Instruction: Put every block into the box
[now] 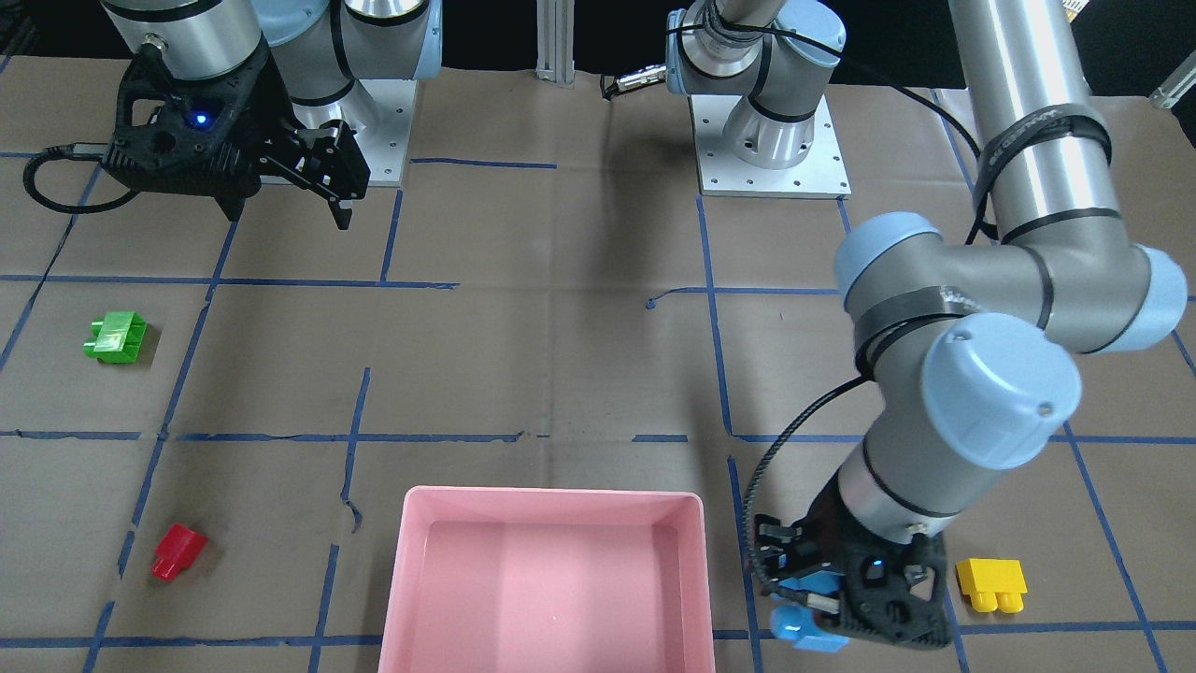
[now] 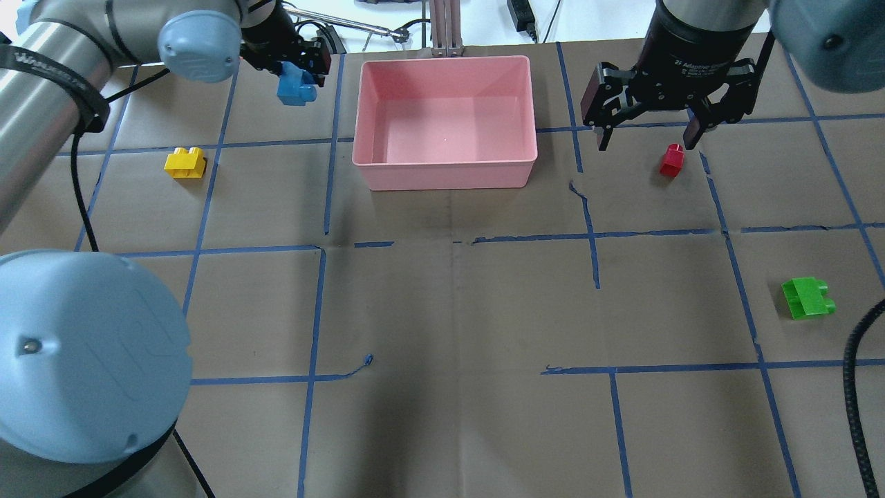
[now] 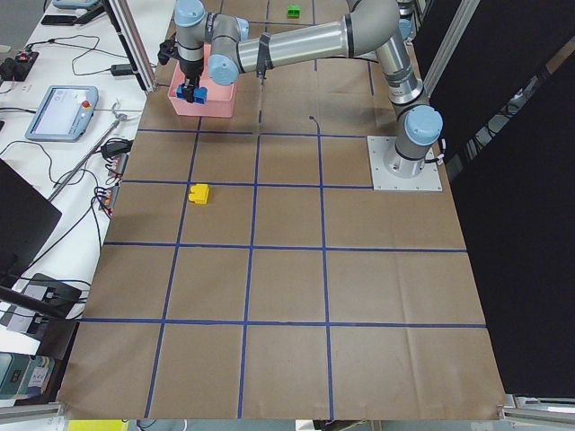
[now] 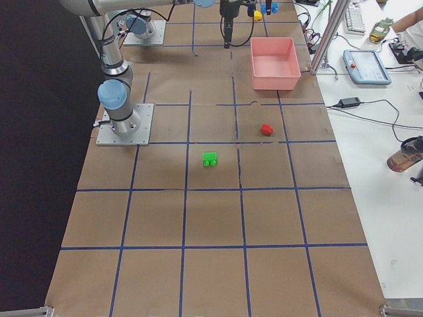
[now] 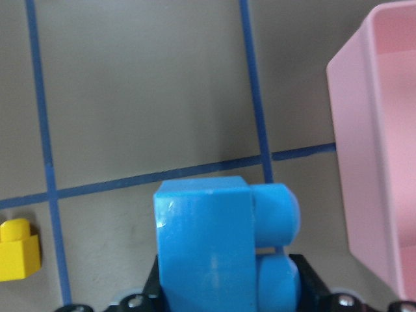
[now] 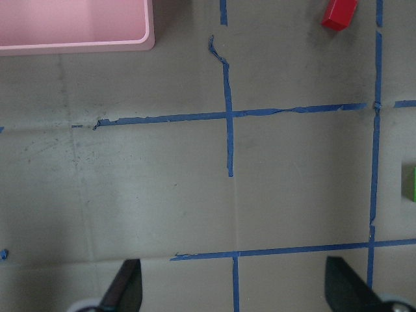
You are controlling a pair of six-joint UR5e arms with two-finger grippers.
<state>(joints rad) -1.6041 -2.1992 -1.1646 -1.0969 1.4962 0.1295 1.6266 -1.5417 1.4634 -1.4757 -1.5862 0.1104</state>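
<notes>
My left gripper (image 2: pixel 299 71) is shut on the light-blue brick (image 2: pixel 295 86) and holds it above the table just left of the pink box (image 2: pixel 444 166). The wrist view shows the blue brick (image 5: pixel 221 247) between the jaws, with the box wall (image 5: pixel 364 169) to its right. The yellow brick (image 2: pixel 185 163) lies on the table left of the box. My right gripper (image 2: pixel 648 136) is open and empty, high above the table. The red brick (image 2: pixel 671 160) lies right of the box. The green brick (image 2: pixel 807 298) lies far right. The box holds no brick.
Blue tape lines cross the brown paper table cover. The two arm bases (image 1: pixel 772 154) stand at the robot's side of the table. A black cable (image 2: pixel 857 387) hangs at the right edge of the overhead view.
</notes>
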